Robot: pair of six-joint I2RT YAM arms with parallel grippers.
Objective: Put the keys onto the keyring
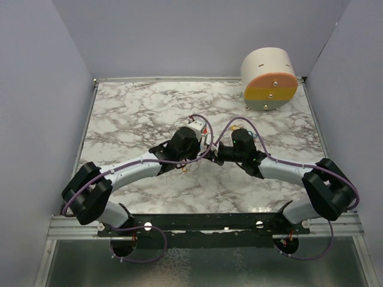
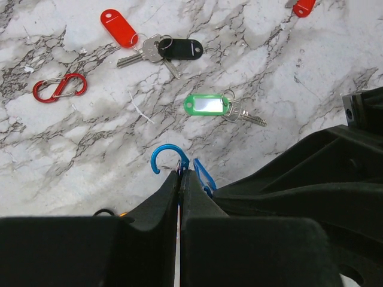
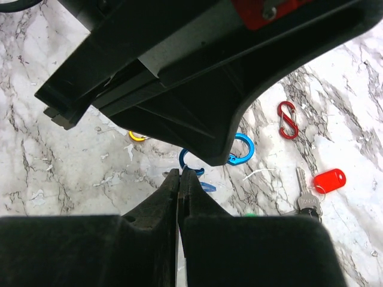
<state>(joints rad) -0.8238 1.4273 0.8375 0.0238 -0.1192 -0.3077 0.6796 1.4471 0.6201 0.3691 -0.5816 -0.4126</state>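
The keyring is a blue S-shaped clip, and it hangs at the tips of my left gripper [image 2: 180, 173], which is shut on it. My right gripper [image 3: 180, 172] comes in from the other side. It is shut too, holding a key with a blue tag. The other keys lie apart on the marble. One has a green tag [image 2: 206, 104]. A bunch [image 2: 149, 51] carries a red tag and a black tag. Another red tag [image 2: 304, 7] lies farther off. In the top view both wrists meet mid-table and hide all of this.
A red S-shaped clip [image 2: 60, 87] lies left of the keys. A yellow bit [image 3: 137, 136] shows past the left arm. A round cream box with an orange and yellow face [image 1: 269, 79] stands at the back right of the marble table [image 1: 137, 113], between grey walls.
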